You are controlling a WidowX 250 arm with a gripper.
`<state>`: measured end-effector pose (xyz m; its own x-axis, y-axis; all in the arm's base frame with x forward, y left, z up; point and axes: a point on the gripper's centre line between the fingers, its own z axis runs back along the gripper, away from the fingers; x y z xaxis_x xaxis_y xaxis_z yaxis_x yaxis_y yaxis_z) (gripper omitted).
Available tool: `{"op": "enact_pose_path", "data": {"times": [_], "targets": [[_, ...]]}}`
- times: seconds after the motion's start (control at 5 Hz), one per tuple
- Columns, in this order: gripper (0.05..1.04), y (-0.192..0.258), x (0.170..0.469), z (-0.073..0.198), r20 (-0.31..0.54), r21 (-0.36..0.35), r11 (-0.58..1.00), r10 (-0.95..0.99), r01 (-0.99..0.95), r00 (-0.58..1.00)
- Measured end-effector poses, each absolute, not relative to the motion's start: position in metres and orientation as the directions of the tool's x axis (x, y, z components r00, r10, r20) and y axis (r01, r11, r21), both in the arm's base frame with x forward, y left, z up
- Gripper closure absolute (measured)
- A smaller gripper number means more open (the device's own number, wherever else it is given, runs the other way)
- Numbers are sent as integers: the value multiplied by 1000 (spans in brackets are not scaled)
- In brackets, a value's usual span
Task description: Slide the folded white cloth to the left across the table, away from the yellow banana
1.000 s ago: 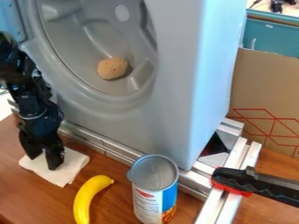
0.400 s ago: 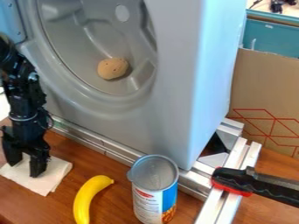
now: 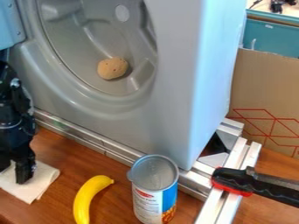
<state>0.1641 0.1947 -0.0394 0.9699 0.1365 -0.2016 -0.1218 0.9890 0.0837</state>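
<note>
A white cloth (image 3: pixel 42 181) is noted flat beneath the pincer (image 3: pixel 12 174), with slightly uneven edges. The pincer's fingers are parted, tips lowered to the cloth; whether a fold is gripped cannot be told. The wooden table (image 3: pixel 114 208) is occupied, rightward of the pincer, by a banana (image 3: pixel 86 199), then an opened can (image 3: pixel 147 203). Metal rails (image 3: pixel 88 138) and a grey housing (image 3: pixel 169 83) are sited behind; cardboard (image 3: pixel 271 87) is seen farther right.

Black tool (image 3: pixel 13 174) on white cloth (image 3: pixel 36 189), yellow banana (image 3: pixel 88 197) near upright can (image 3: pixel 153 192), brown lump (image 3: pixel 112 68) in grey drum (image 3: pixel 76 48)
</note>
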Motion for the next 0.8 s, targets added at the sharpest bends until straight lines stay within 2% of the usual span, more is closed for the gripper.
{"op": "enact_pose_path", "data": {"times": [0.8], "targets": [[82,183,160,-39,-165,8,998,66,-66,984]]}}
